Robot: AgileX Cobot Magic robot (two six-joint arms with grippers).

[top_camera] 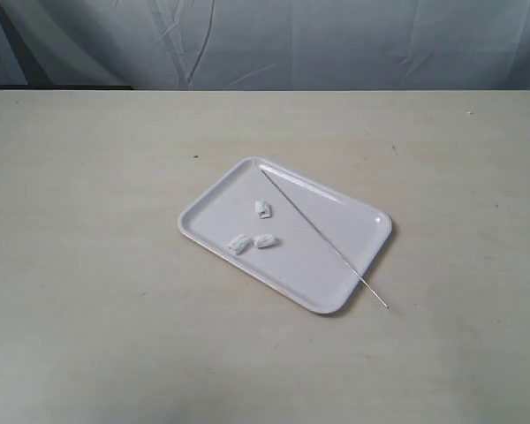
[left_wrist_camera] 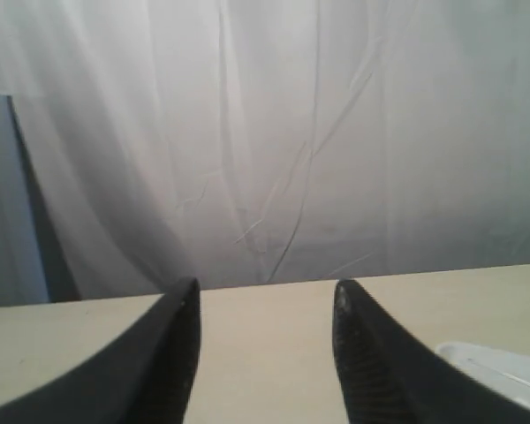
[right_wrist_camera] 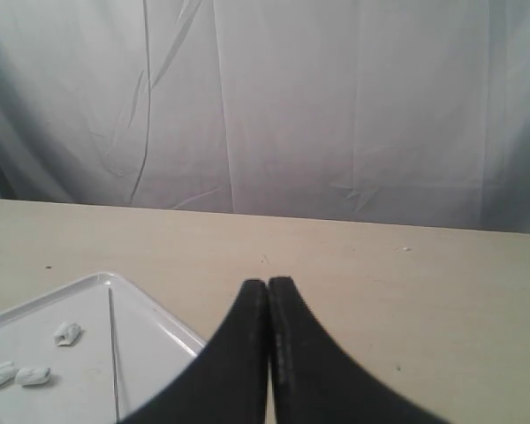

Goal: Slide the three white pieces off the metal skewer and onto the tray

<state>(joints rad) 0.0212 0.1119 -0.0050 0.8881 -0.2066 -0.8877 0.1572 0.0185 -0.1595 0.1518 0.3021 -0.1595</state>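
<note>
Left fingers (left_wrist_camera: 371, 371): spread apart, empty. Right fingers (right_wrist_camera: 243, 362): pressed together, empty. Three white pieces (top_camera: 262, 209): loose on tray (top_camera: 221, 210). Skewer (top_camera: 322, 234): across tray, bare.

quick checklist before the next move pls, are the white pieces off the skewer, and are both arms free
1. Three white pieces off the skewer: ok, all lie loose, none threaded.
2. Pieces on the tray: ok, all inside the rim.
3. Skewer fully on the tray: not ok, one end sticks out past the rim over the table.
4. Left fingers free: ok, apart, nothing between them.
5. Right fingers free: ok, pressed together, holding nothing.
6. Arms clear of the tray: ok, neither shows in the exterior view.
</note>
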